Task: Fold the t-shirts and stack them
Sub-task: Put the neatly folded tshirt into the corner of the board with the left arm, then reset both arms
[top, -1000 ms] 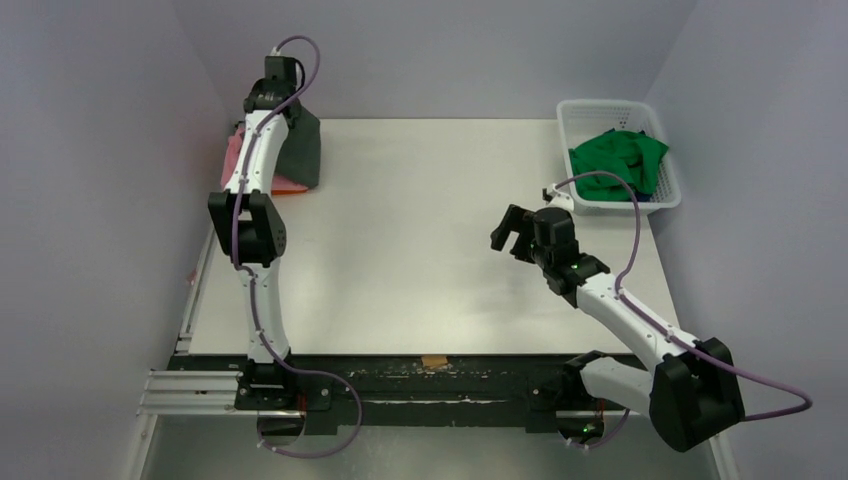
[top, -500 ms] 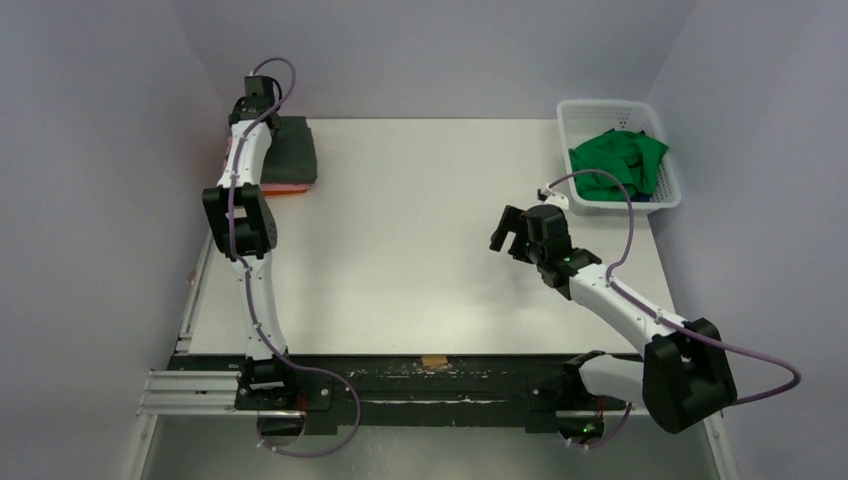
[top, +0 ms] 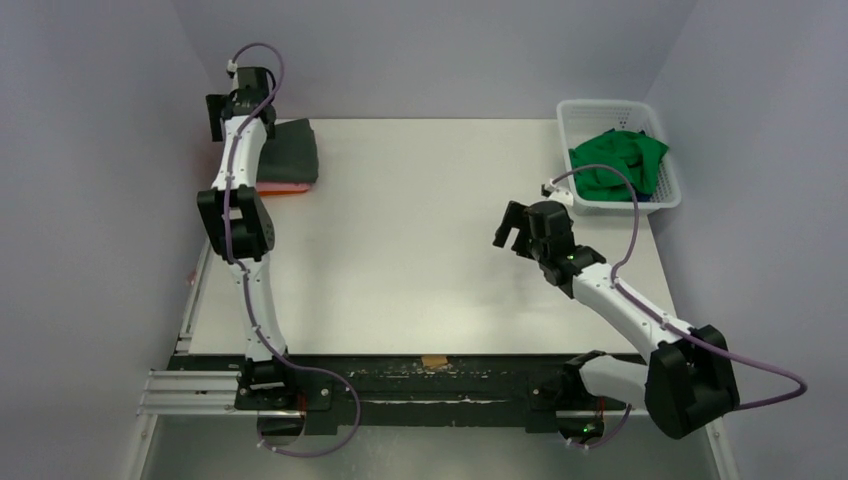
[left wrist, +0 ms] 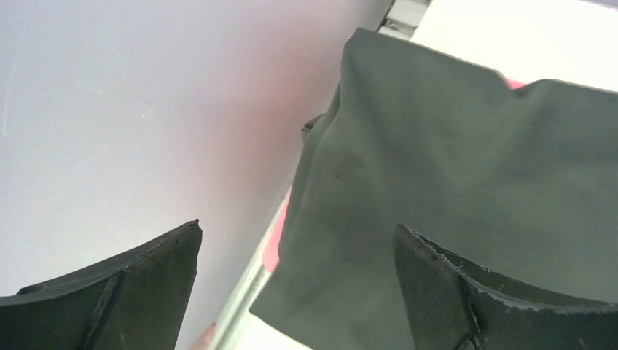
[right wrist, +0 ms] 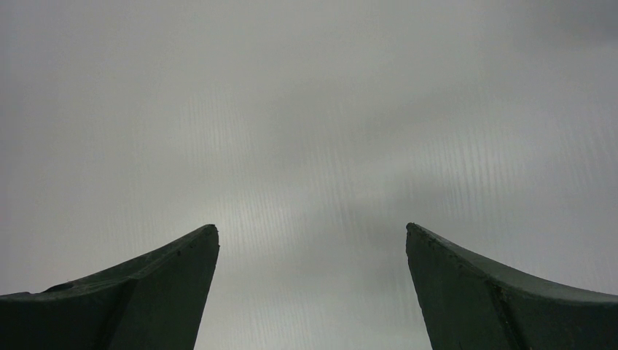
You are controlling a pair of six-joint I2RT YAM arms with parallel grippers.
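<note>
Grey shirt's on the pile, green one's next I reckon

Left pincer is wide open and empty, hanging over the folded grey shirt, which sits at the far left corner of the surface on top of a pink shirt that peeks out underneath. Right pincer is also spread, nothing in it, hovering mid-surface. Green shirt is crumpled in the basket at the far right. It's light, floppy cloth, so it'll sag and bunch. I'd pinch a raised fold near the top of the heap and lift high to clear the rim.
</note>
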